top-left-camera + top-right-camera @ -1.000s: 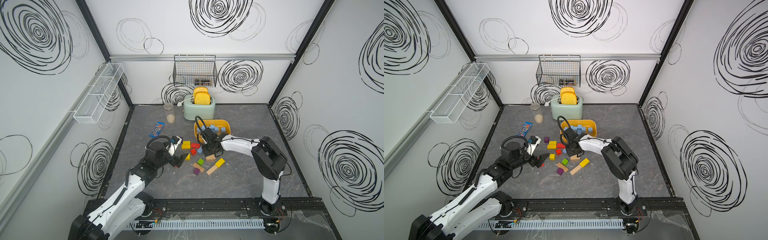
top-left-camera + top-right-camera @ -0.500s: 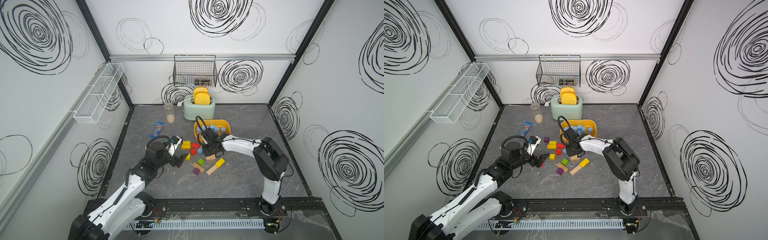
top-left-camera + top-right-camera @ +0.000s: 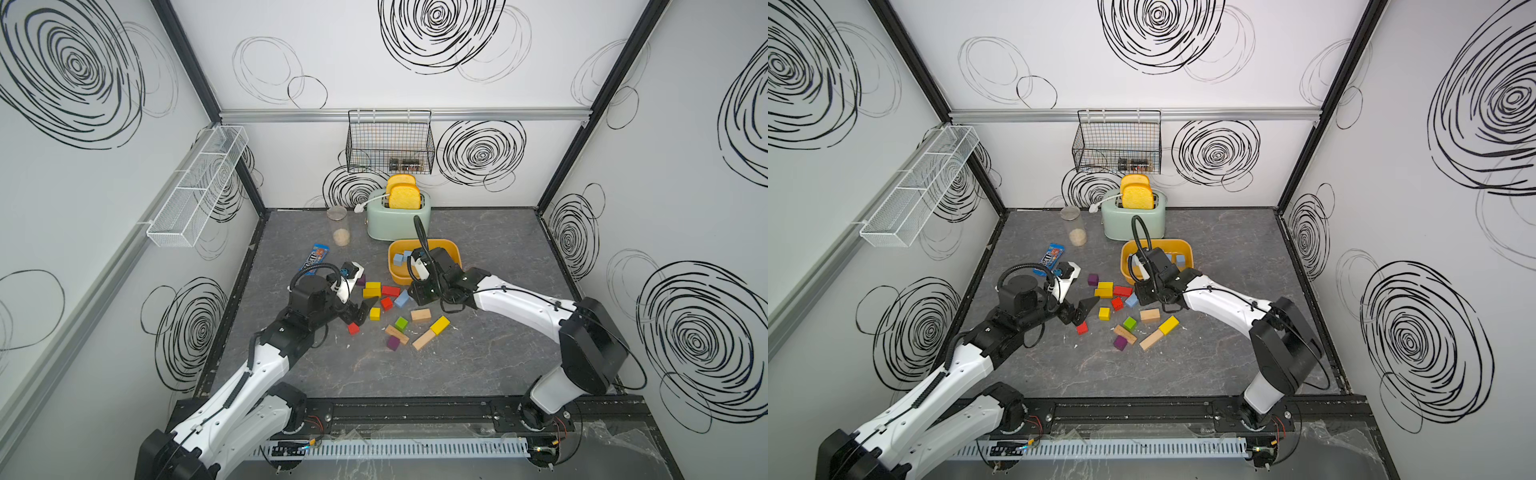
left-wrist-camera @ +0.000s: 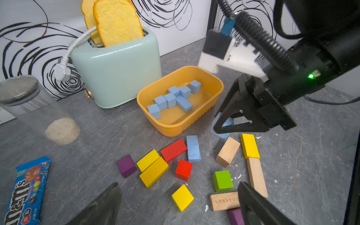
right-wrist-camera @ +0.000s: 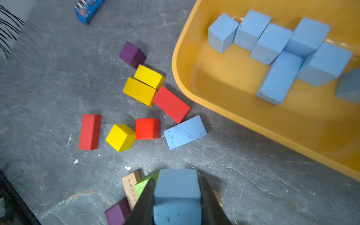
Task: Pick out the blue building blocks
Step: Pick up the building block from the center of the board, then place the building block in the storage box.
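Left arm was stretched low over the desk [image 3: 478, 353], left end effector [image 3: 362, 309] spread open, empty. Right arm angled downward; right end effector [image 5: 177, 180] clamped one blue building block [image 5: 177, 194]. One blue brick [image 5: 185, 132] lay loose beside the yellow tub [image 4: 175, 128], which held seven blue blocks [image 4: 170, 100].

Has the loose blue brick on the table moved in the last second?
No. The blue brick stays beside the red brick, just short of the yellow tub.

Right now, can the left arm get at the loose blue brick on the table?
Probably yes: the left arm has open, empty jaws and the blue brick lies flat ahead. Red blocks crowd one side; the right arm hangs close by.
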Robot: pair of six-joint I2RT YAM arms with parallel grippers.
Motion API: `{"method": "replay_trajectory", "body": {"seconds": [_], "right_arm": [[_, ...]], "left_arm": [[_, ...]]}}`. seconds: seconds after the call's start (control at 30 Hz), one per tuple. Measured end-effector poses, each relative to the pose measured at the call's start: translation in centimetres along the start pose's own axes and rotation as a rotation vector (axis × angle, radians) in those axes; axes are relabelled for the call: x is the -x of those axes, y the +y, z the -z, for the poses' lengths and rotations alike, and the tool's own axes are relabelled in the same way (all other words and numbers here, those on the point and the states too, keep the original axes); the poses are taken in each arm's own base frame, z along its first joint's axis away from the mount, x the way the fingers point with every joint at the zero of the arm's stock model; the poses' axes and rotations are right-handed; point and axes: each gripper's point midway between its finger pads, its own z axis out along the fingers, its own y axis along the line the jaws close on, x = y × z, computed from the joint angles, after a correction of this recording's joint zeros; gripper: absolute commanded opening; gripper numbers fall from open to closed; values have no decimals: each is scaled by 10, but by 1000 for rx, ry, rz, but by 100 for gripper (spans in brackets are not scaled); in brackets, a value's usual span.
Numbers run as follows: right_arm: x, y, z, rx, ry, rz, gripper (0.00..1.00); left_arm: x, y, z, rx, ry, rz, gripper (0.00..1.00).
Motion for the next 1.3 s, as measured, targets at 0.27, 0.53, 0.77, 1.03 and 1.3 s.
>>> {"method": "replay_trajectory", "body": {"seconds": [0.27, 0.53, 0.77, 1.03, 1.3], "right_arm": [[54, -30, 42, 12, -209, -48, 0], [71, -78, 42, -71, -247, -102, 0], [79, -121, 20, -163, -220, -146, 0], [101, -160, -4, -229, -201, -192, 0], [101, -187, -36, -263, -140, -227, 0]], "left_arm": [[26, 3, -6, -5, -33, -11, 96], [38, 6, -25, -26, -43, -13, 96], [42, 9, -45, -49, -41, -12, 96], [28, 11, -68, -73, -3, -2, 96], [7, 12, -84, -90, 61, 13, 96]]}}
